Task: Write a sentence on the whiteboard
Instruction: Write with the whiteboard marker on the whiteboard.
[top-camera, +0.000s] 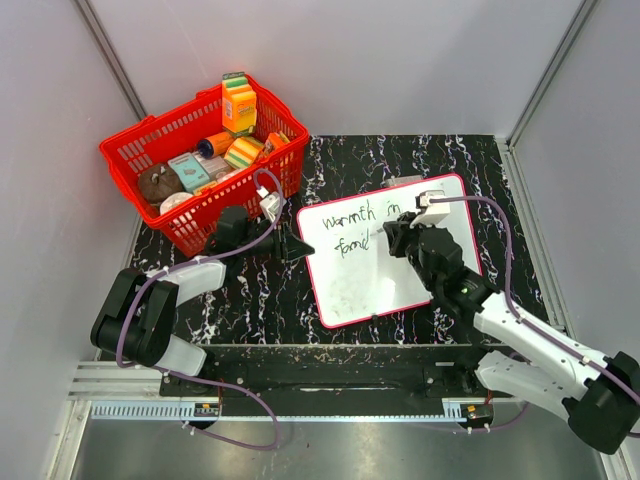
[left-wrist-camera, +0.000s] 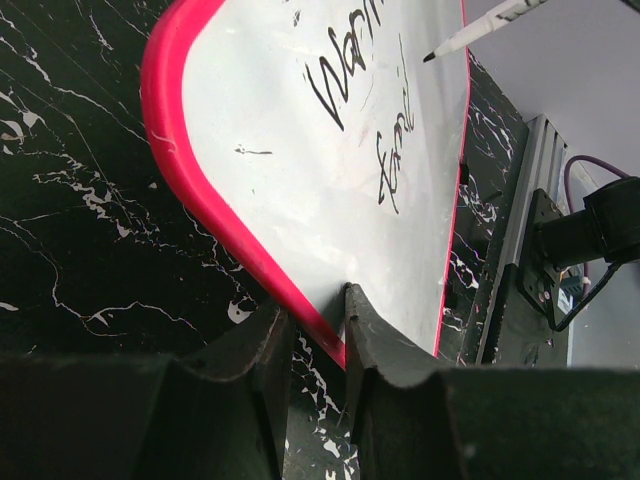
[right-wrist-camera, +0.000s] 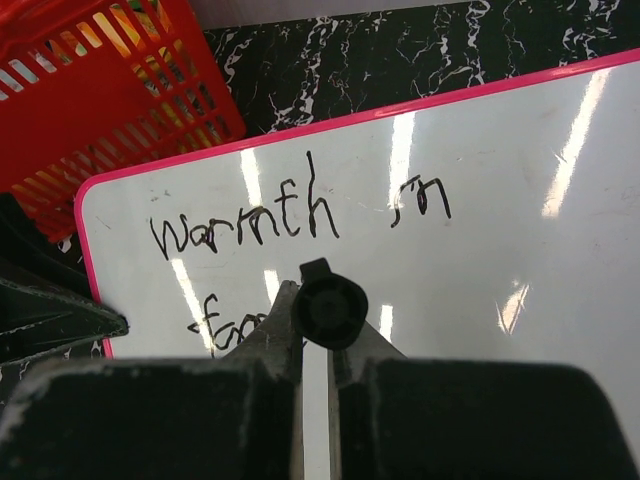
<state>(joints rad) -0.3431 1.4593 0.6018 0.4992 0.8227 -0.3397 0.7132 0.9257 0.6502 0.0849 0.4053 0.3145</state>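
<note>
1. Black marble-patterned tabletop (top-camera: 400, 160), walled in by pale panels, carries everything. The whiteboard (top-camera: 375, 285) is held up at a tilt over its middle, turned a little askew, its pink frame all around.
2. Black handwriting on the board reads "warmth in" on the upper line, with "famil" started on the line below.
3. A marker (left-wrist-camera: 480, 30) points down at the board just past the last letter of the lower line. Whether its tip touches the surface cannot be told.
4. The right gripper (right-wrist-camera: 322, 335) reaches over the board from the right, its fingers clenched on the marker's barrel.
5. The left gripper (left-wrist-camera: 318, 325) sits at the board's left edge, its two fingers pinching the pink frame between them.
6. A red basket (top-camera: 175, 115) stands at the far left of the table, just beside the board's far-left corner and behind the left gripper.
7. Inside the basket are an orange carton (top-camera: 238, 105) standing upright, a striped sponge (top-camera: 243, 152) and several other small packets.
</note>
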